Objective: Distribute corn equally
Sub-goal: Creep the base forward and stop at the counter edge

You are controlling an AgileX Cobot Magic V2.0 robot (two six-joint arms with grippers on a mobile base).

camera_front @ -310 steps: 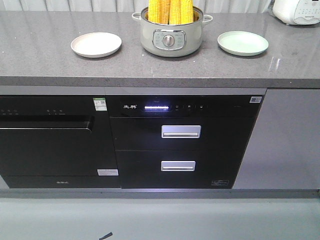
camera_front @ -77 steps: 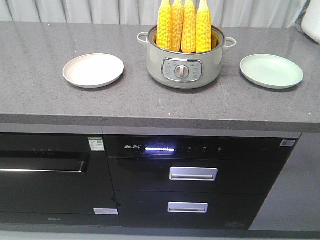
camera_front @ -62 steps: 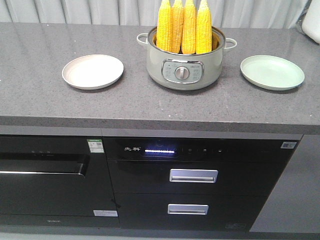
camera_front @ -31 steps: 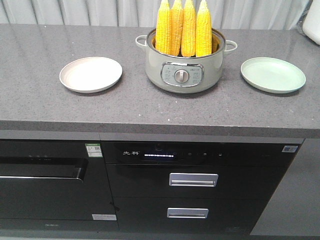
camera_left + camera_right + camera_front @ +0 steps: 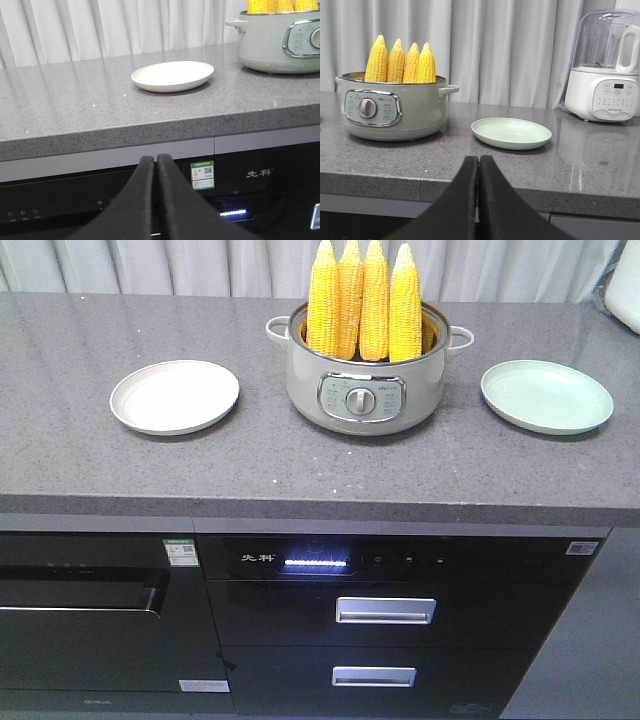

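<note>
Several yellow corn (image 5: 362, 302) cobs stand upright, tips up, in a pale green cooker pot (image 5: 362, 390) at the middle of the grey counter. The corn (image 5: 400, 62) and its pot (image 5: 390, 112) also show in the right wrist view, and the corn (image 5: 277, 5) tops the pot (image 5: 280, 42) in the left wrist view. A cream plate (image 5: 174, 397) lies to the pot's left and a mint green plate (image 5: 546, 395) to its right. My left gripper (image 5: 155, 159) is shut and empty, a little above counter height in front of the cream plate (image 5: 172, 76). My right gripper (image 5: 478, 159) is shut and empty, before the green plate (image 5: 511, 133).
A white blender appliance (image 5: 605, 75) stands at the far right of the counter. Black built-in appliances with silver drawer handles (image 5: 385, 610) fill the cabinet front below the counter edge (image 5: 300, 515). White curtains (image 5: 510, 45) hang behind.
The front view has moved in closer and looks further down on the counter; pot and plates sit lower and larger in frame. Corn and plates keep their places on the counter.
</note>
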